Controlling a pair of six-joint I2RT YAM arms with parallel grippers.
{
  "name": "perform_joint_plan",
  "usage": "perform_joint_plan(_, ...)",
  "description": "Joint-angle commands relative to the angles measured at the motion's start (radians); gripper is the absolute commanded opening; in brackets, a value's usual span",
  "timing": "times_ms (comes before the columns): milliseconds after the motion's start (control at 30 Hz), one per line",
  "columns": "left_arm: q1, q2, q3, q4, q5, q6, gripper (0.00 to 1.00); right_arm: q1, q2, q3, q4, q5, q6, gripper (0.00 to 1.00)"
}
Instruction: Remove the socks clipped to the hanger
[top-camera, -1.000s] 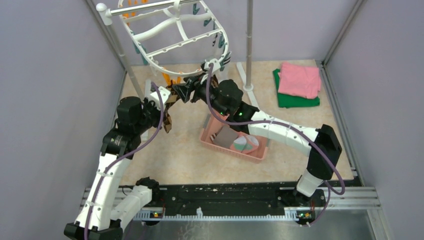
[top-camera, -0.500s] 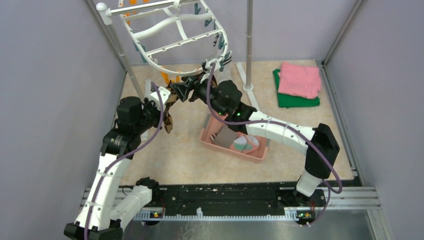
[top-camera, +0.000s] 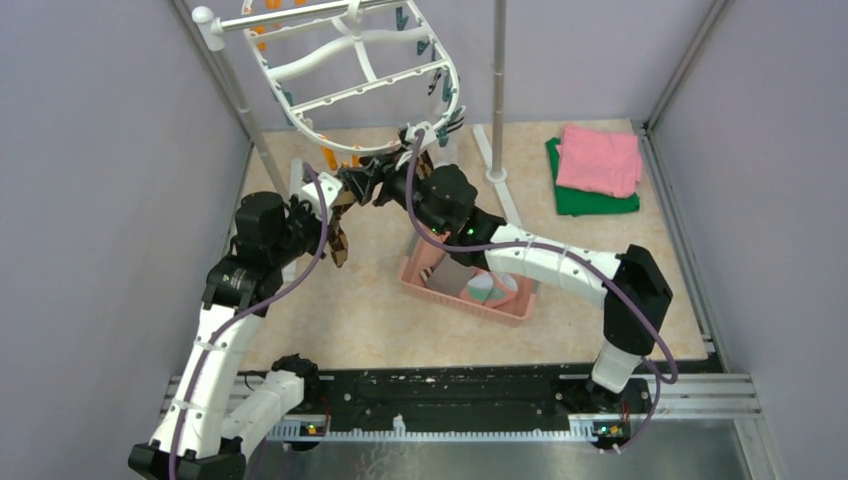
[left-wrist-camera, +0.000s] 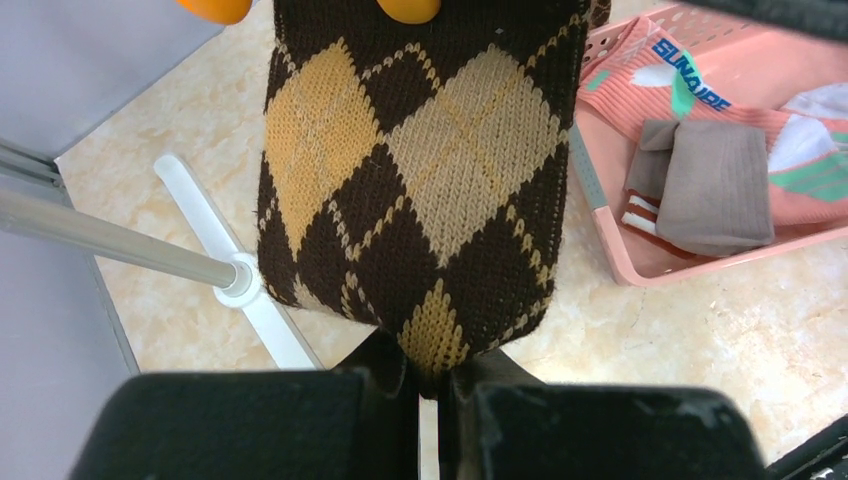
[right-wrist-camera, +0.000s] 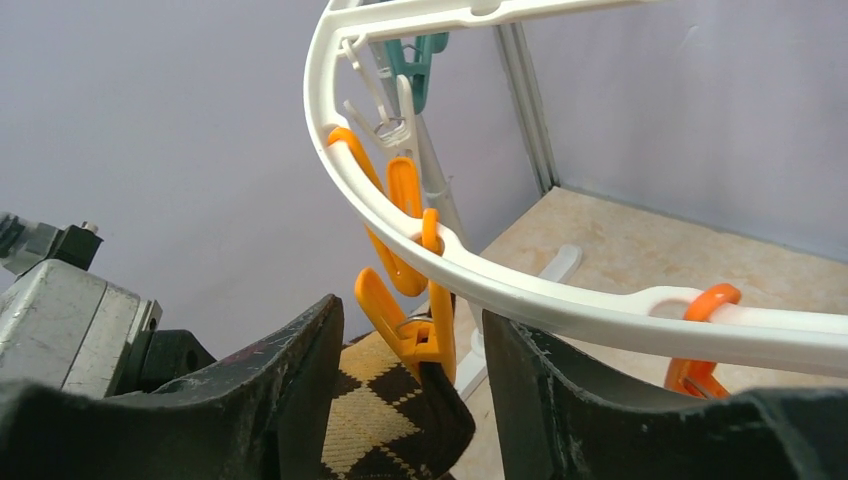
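Right hand (right-wrist-camera: 412, 335) has shifted left onto the orange clip (right-wrist-camera: 383, 305), spread either side of it. Left hand (left-wrist-camera: 428, 385) is clamped on the bottom tip of the argyle sock (left-wrist-camera: 410, 180) hanging off the hanger (right-wrist-camera: 520, 295) rim. Squeeze clip tails fully before pulling down (don't yank the frame).

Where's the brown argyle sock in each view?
Top external: brown argyle sock left of centre, under the hanger rim.
Left wrist: fills the centre, left gripper shut on its tip.
Right wrist: bottom centre, inside the right gripper.
Shared landmark: orange clips on its top edge.
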Motion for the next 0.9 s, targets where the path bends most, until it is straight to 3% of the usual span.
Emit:
perform_joint_plan(0, 0.006, 0.002, 0.035, 0.028, 0.032, -0.014, 0.00, 0.015, 0.002, 0.034, 0.085, 0.031, -0.013, 0.55)
perform_joint_plan(100, 0.006, 0.001, 0.036, 0.029, 0.028, -0.014, 0.00, 0.016, -0.001, 0.035, 0.087, 0.043, -0.018, 0.56)
perform_joint_plan(400, 0.006, -0.006, 0.043, 0.020, 0.070, -0.025, 0.00, 0.016, 0.023, 0.064, 0.108, 0.129, -0.036, 0.39)
perform_joint_plan(700, 0.006, -0.010, 0.026, 0.015, 0.070, -0.016, 0.00, 0.016, 0.003, 0.045, 0.127, 0.105, -0.039, 0.06)
perform_joint_plan(867, 0.006, -0.008, -0.016, 0.038, 0.095, -0.028, 0.00, 0.014, -0.008, 0.049, 0.124, 0.072, -0.041, 0.00)
